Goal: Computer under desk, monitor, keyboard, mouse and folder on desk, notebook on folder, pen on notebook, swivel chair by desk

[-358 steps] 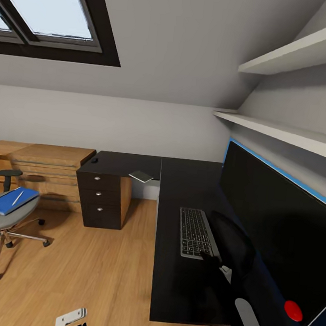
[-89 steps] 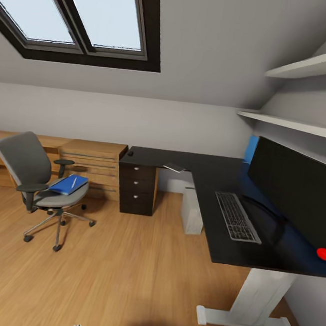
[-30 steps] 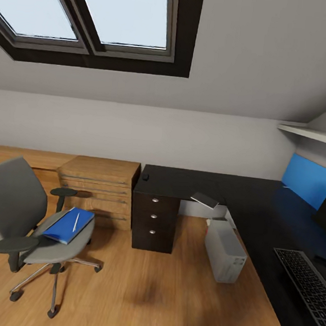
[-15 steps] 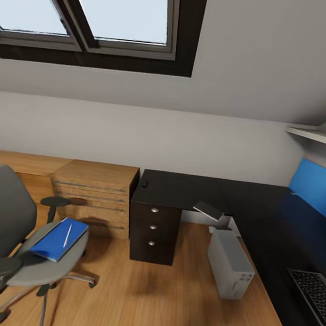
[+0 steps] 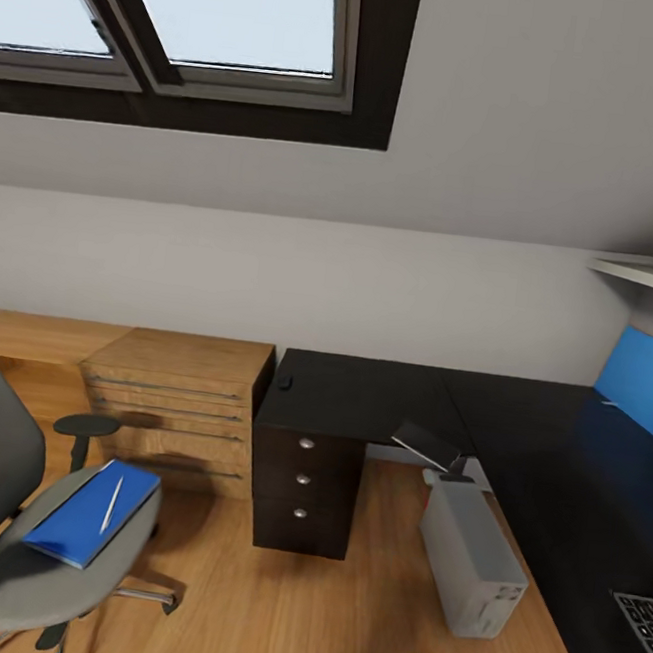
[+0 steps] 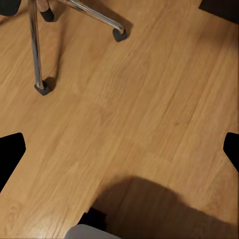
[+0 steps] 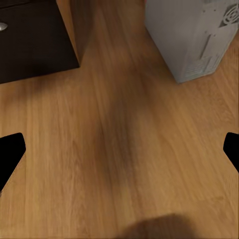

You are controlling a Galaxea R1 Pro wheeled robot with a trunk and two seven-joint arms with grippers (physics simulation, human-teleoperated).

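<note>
Head view. The swivel chair (image 5: 12, 545) occupies the lower left of the frame, cut by the left and bottom edges; the blue folder (image 5: 91, 513) lies on its seat with the pen (image 5: 111, 504) resting on top. At centre stands the dark desk (image 5: 359, 395), its drawer unit (image 5: 305, 485) below, beside a wooden chest (image 5: 172, 406). A small black mouse (image 5: 284, 382) sits at the desk's left edge, and a grey notebook (image 5: 427, 445) overhangs its front edge. The grey computer (image 5: 473, 558) stands on the floor at lower right; the keyboard (image 5: 643, 616) is clipped by the right edge. No writing is legible on any item.

Open wooden floor (image 5: 266, 612) lies between chair and computer.

Wrist views. Both the left gripper (image 6: 119, 149) and right gripper (image 7: 119, 149) have fingertips set wide apart at opposite frame edges, nothing between them.
</note>
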